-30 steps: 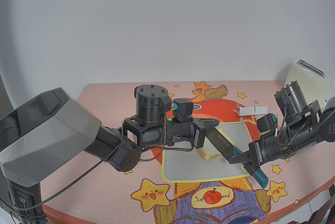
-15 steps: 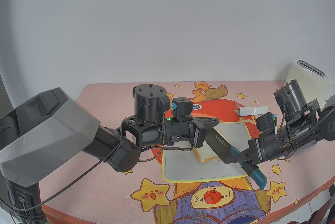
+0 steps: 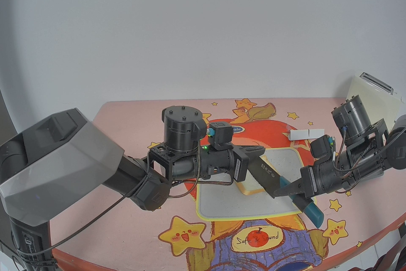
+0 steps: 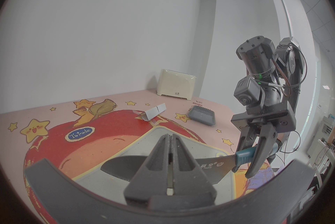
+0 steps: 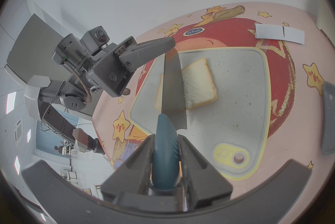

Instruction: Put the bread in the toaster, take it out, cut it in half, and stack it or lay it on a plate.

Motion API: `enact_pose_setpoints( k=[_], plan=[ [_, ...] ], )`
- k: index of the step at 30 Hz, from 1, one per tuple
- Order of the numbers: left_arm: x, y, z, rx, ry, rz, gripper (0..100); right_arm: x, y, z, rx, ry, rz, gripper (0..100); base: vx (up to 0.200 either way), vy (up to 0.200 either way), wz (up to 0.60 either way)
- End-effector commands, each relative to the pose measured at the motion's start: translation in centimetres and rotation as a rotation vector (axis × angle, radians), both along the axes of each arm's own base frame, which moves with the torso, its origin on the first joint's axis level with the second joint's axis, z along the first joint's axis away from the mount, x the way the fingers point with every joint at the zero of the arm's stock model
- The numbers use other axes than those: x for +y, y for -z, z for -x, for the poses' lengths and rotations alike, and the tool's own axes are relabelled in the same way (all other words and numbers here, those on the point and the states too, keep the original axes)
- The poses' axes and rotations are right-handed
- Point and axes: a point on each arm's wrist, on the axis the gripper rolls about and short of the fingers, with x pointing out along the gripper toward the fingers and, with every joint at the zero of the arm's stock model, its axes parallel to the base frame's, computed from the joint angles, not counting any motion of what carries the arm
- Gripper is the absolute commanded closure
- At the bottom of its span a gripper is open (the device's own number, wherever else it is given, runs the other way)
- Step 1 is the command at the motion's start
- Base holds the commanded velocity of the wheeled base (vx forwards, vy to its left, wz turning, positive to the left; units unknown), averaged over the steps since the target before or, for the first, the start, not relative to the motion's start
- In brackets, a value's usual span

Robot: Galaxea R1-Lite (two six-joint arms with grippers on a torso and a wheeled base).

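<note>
Now showing one whole slice of bread (image 5: 197, 83) lying flat and uncut on the pale grey, yellow-edged cutting board (image 5: 240, 85), on the half nearer the robot's left. Crossing over that slice's middle with the broad dark blade of a knife (image 5: 172, 86), tip pointing toward the left arm, teal handle trailing back toward the board's near right corner. Gripping that handle in the right hand (image 5: 165, 144), fingers clamped on either side of it just behind the blade. Meeting the blade's far end with the left hand (image 4: 171, 141), fingers pressed together into a single wedge. Not revealing, from any angle, whether that wedge is touching the steel or whether the cutting edge is touching the crust. Carrying all of it on a pink table (image 3: 127, 124) printed with a red apple and yellow stars, the board sitting over the apple. Showing, farther out, a folded white card (image 5: 279, 33) lying just beyond the board's far right corner, a dark grey ribbed slab (image 4: 201, 115) on the table between board and toaster, and the cream toaster (image 4: 176, 84) standing upright at the table's far right corner, against the white wall and well apart from the bread.
</note>
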Motion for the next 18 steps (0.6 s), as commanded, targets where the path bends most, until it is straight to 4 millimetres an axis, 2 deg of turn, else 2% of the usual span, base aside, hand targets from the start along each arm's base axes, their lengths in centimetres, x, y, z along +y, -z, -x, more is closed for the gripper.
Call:
enact_pose_setpoints(
  k=[1, 8, 18],
  plan=[
    [-0.02, 0.23, -0.04, 0.007, 0.000, -0.005, 100, 0.02, -0.05, -0.01, -0.004, -0.001, -0.002, 100, 0.000, 0.000, 0.00],
    [0.06, 0.66, 0.05, 0.013, 0.000, -0.010, 100, 0.05, -0.13, 0.08, -0.005, -0.004, -0.002, 100, 0.000, 0.000, 0.00],
    [0.08, 0.13, 0.07, 0.001, -0.001, 0.002, 100, 0.14, 0.54, 0.00, 0.017, -0.005, 0.014, 100, 0.000, 0.000, 0.00]
  ],
)
